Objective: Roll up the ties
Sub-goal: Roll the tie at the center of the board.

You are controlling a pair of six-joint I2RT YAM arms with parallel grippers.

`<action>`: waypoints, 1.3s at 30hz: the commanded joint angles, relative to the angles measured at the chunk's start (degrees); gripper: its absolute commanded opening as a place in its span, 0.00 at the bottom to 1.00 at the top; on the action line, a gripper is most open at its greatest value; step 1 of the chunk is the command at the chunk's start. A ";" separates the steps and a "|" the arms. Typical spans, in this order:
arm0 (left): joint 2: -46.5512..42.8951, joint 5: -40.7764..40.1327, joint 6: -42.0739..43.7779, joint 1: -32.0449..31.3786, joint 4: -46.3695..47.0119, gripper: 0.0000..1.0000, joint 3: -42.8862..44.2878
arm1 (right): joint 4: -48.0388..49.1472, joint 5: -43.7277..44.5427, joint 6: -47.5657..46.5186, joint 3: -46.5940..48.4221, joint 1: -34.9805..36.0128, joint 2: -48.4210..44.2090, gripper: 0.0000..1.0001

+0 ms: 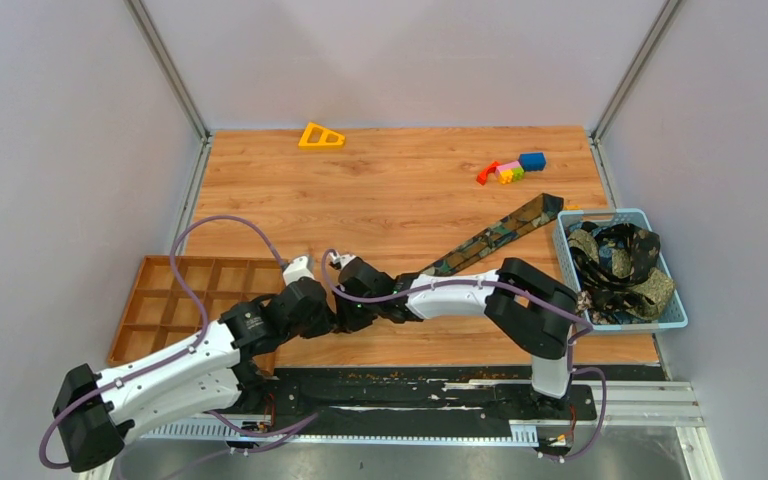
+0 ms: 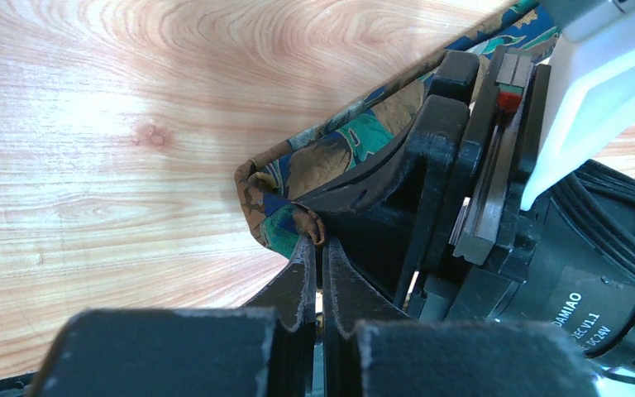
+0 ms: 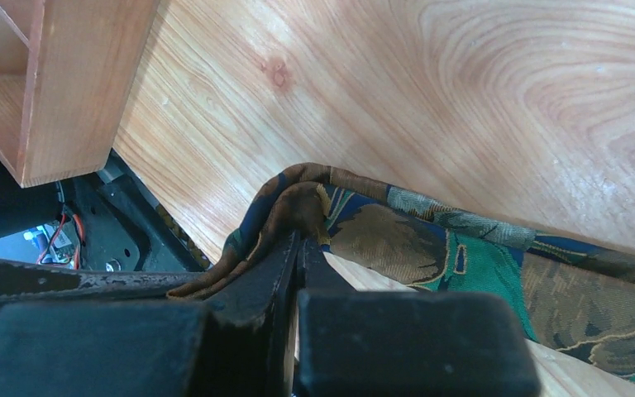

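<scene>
1. Stretched tie (image 1: 495,235): lies flat on the table (image 1: 390,180) and runs diagonally. Wide end sits just beside the far-left corner of the basket (image 1: 568,255); narrow end lies well to the left of the basket, nearer the arm bases.
2. Left gripper (image 2: 318,244): meets the narrow end from the side away from the basket. Fingers pressed together, pinching a small brown fold of the fabric at their tips.
3. Right gripper (image 3: 299,240): reaches the same end from the basket side, with its forearm lying over the middle of the stretched tie. Fingers likewise pressed together on a brown fold, directly beside the other gripper.
4. Fabric at the pinch: bunched and lifted slightly off the wood, showing olive, teal and dark blue patches edged in gold.
5. Heap of ties (image 1: 620,265): fills the basket in loose loops of the same dark mottled pattern.
6. Compartment tray (image 1: 175,300): orange-brown, far to the left of the basket, left of both grippers.
7. Toy blocks (image 1: 510,168): a small coloured cluster beyond the basket, toward the far edge.
8. Yellow triangular piece (image 1: 320,136): at the far edge, well to the left of the basket.
</scene>
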 commanded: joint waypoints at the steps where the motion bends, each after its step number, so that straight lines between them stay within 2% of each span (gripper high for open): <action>1: 0.80 -0.38 0.36 0.45 2.65 0.00 2.61 | 4.75 -2.35 0.23 -1.45 -1.55 -2.00 0.01; 20: 16.45 1.96 2.01 0.75 12.05 0.00 6.01 | -3.24 -0.33 -5.00 -13.94 -11.66 -25.84 0.06; 33: 24.35 2.06 0.88 1.60 20.24 0.00 5.73 | -1.61 -1.60 -3.14 -18.94 -11.86 -28.24 0.07; 39: 23.64 0.60 -0.61 1.81 20.99 0.12 4.46 | -0.89 -2.11 -3.04 -19.44 -11.86 -28.09 0.13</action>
